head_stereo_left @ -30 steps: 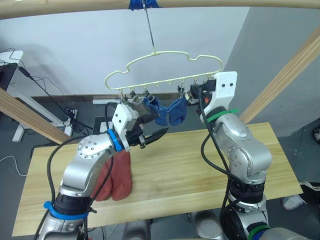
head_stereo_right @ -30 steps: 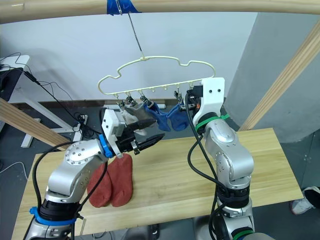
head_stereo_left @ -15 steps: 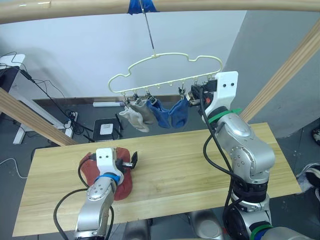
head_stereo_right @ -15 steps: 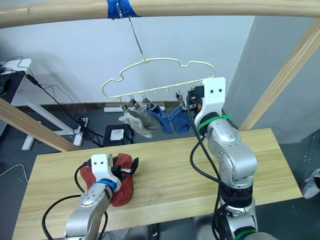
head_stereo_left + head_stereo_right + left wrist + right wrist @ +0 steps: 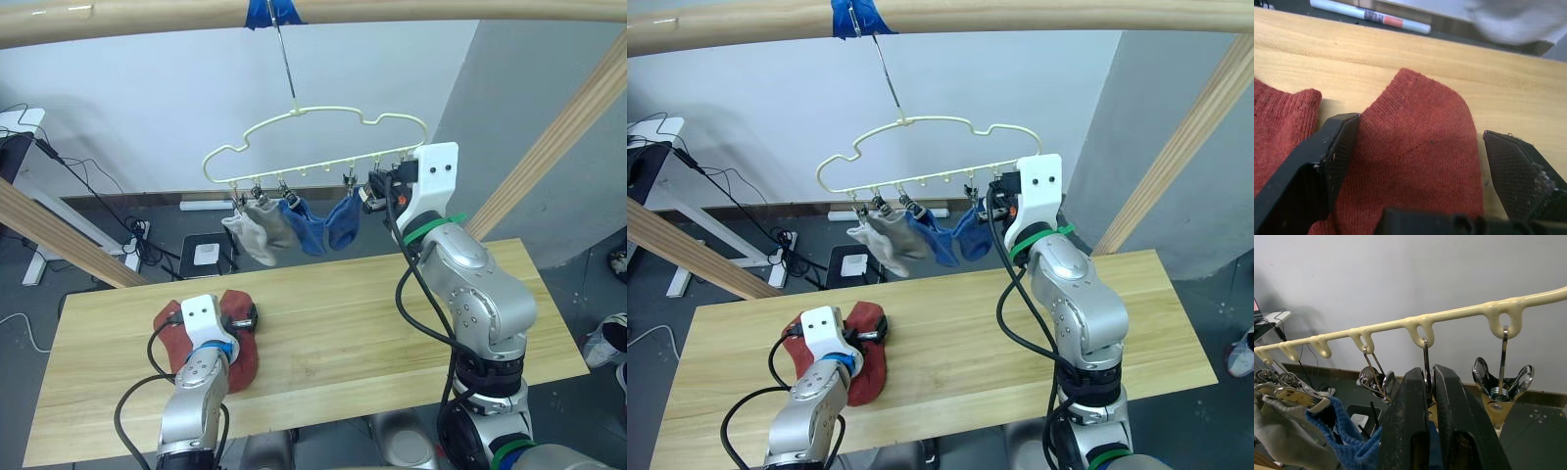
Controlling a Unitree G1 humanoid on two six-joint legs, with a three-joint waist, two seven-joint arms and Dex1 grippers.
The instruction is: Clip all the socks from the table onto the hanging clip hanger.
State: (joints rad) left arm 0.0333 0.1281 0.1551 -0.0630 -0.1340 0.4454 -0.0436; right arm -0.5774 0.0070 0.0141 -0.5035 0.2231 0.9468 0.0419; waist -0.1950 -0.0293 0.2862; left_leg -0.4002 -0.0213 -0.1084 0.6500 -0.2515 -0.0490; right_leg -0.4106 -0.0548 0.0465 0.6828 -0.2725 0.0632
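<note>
Left hand (image 5: 1415, 161): open wide — straddling a red sock (image 5: 1420, 147) on worktop (image 5: 392, 313).
Right hand (image 5: 1432, 396): pinched shut on a hanger (image 5: 323, 137) clip (image 5: 1426, 357) — beside blue socks (image 5: 318, 223).

Just ahead of the left claw (image 5: 1415, 161), whose fingers (image 5: 1327, 156) are black, two rust-red socks (image 5: 235, 338) lie on the light, grain-streaked wooden table (image 5: 392, 313). Up by the right claw (image 5: 1431, 391), also black-fingered, the pale cream clip hanger (image 5: 323, 127) carries silvery metal clips (image 5: 1502, 382). Beside that claw hang two blue socks (image 5: 323, 223), then two light grey socks (image 5: 257, 230). Blue tape (image 5: 271, 12) wraps the pale wooden pole (image 5: 441, 10) above.
</note>
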